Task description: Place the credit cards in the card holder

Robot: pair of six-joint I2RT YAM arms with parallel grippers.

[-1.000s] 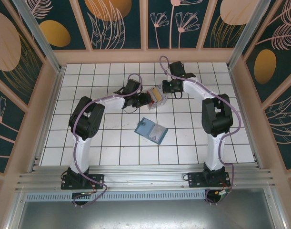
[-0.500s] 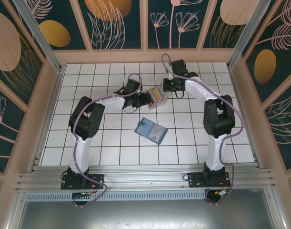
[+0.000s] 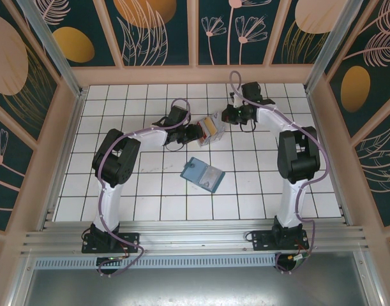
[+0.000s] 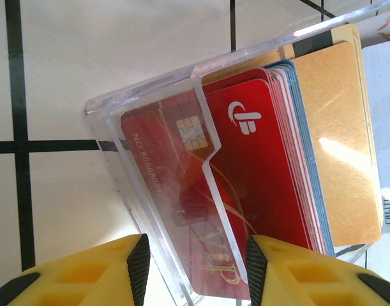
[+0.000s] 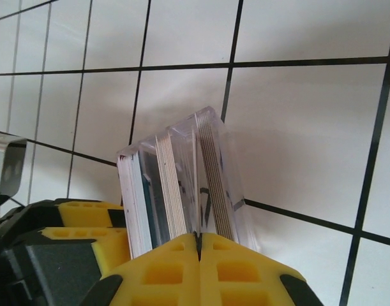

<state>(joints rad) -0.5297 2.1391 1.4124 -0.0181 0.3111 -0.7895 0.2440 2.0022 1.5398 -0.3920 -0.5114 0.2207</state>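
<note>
Credit cards sit stacked in the clear box, red one outermost. Left gripper pinches the box at one end. Right gripper is pressed together, just beside the box. Card holder lies flat on the counter, nearer the arm bases.

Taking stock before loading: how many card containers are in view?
2: the clear plastic card box mid-table; the flat teal-blue folding wallet lying lower in the top view.
</note>
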